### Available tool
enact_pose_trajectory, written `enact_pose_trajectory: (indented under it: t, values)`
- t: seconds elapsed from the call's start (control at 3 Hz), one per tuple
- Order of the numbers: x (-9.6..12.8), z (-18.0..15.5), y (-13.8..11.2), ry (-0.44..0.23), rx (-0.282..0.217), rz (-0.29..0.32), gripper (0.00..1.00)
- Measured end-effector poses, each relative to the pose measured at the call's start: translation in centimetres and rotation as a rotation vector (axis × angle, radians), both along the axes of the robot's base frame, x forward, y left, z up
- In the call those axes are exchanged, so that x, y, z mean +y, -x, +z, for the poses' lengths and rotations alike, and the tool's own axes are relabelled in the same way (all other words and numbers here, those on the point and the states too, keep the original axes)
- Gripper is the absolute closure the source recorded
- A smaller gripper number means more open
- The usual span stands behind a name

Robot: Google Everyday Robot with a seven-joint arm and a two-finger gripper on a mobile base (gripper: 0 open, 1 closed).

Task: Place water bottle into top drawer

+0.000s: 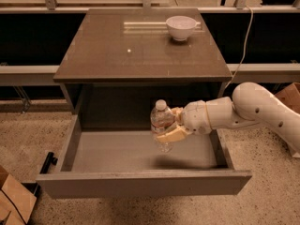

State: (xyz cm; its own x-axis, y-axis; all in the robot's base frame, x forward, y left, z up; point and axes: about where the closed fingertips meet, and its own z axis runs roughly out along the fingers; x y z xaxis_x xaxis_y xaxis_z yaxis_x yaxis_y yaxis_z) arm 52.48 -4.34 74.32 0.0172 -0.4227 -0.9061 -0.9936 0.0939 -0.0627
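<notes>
The water bottle (pixel 162 121) is clear ribbed plastic with a white cap. It stands upright inside the open top drawer (pixel 140 182), right of its middle, its base on the drawer floor. My gripper (pixel 169 129) is opening around the water bottle from the right, tan fingers (pixel 171 134) around its lower half. The white arm (pixel 248 109) reaches in from the right. The drawer is pulled out wide from the grey-brown cabinet (pixel 140 46) and holds nothing else.
A white bowl (pixel 181 27) stands on the cabinet top at the back right. A cardboard box (pixel 14 200) sits on the floor at the lower left, another (pixel 287 93) at the right edge. A black drawer handle (pixel 48 162) sticks out at the drawer's left side.
</notes>
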Motion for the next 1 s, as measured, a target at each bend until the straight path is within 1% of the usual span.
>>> enact_pose_trajectory:
  t: [0.33, 0.67, 1.0]
  values:
    - [-0.1, -1.9, -0.7, -0.046, -0.047, -0.003, 0.26]
    - [0.0, -3.1, -1.3, -0.085, -0.075, -0.002, 0.04]
    - [-0.4, -4.1, -1.5, -0.134, -0.09, -0.025, 0.0]
